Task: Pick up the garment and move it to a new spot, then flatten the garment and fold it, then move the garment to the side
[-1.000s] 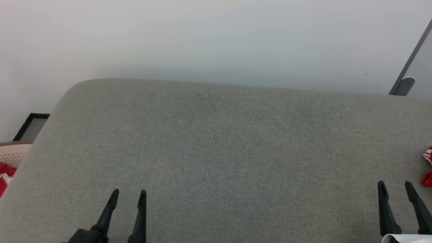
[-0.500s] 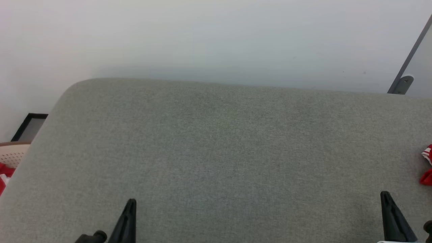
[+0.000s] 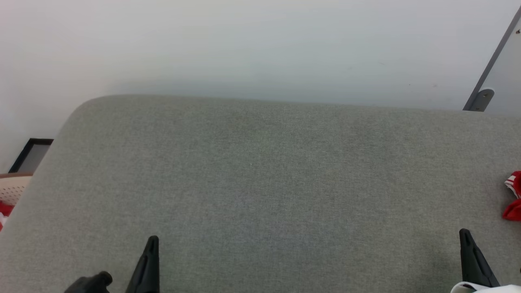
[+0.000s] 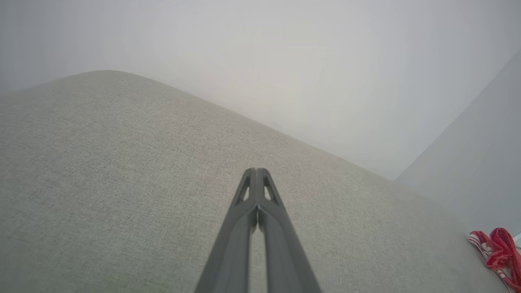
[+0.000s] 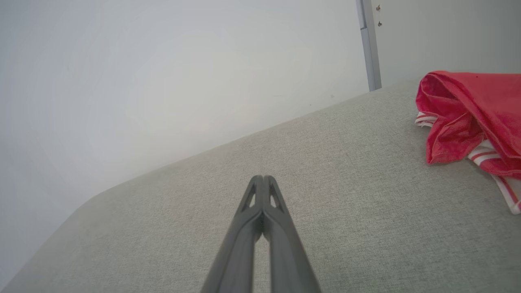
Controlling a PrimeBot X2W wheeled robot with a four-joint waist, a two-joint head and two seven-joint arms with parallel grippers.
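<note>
Garment [image 5: 472,118] lies bunched, not flat, at the right edge of the grey upholstered surface [image 3: 260,171] (off to the side; fits an early or a late stage). Left gripper [image 3: 151,244] and right gripper [image 3: 464,238] are pinched together, holding nothing, parked low near the front edge.

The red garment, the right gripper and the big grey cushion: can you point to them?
garment [image 5: 472,101]: right wrist view, on its red top fold.
right gripper [image 5: 263,179]: right wrist view, at its shut fingertips.
grey cushion [image 3: 260,171]: head view, on its bare middle.
</note>
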